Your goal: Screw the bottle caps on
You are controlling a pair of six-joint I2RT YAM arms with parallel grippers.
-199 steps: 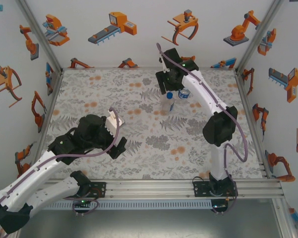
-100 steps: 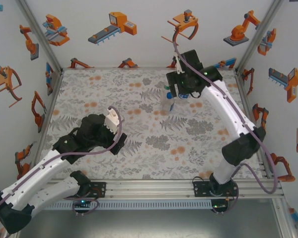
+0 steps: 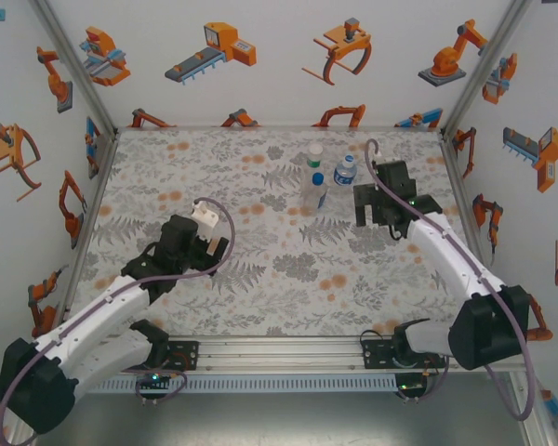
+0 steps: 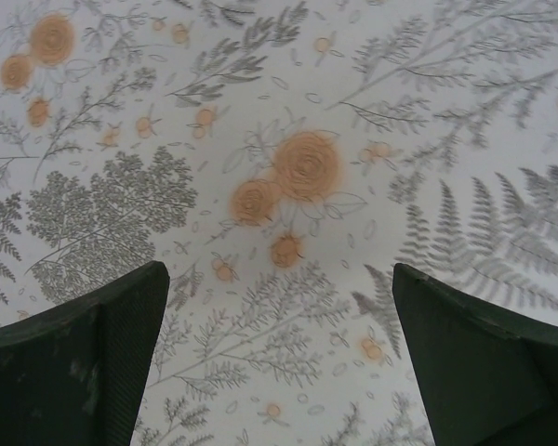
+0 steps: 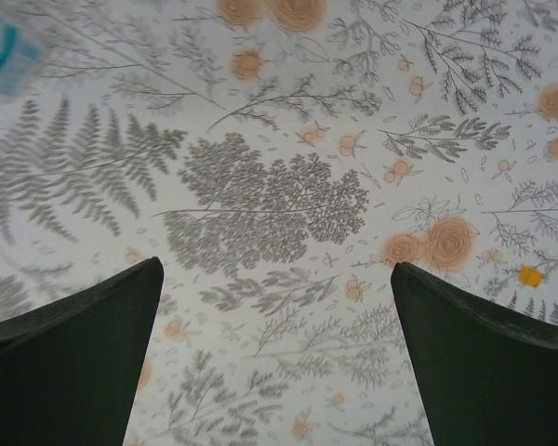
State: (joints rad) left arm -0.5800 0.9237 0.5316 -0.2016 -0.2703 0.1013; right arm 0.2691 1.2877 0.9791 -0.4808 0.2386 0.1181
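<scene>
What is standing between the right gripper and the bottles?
Nothing visible. The right gripper, jaws open, hangs just right of the bottles, and only bare flowered tablecloth lies between them.

The bench (image 3: 288, 274) is covered with a grey fern and orange flower print. It is enclosed by white walls (image 3: 270, 98) printed with orange robot pictures.

Grey-fern, orange-flower tablecloth (image 3: 260, 269), blue cap (image 3: 318, 177), seemingly white cap (image 3: 314, 149), blue-labelled bottle (image 3: 344, 175)
</scene>
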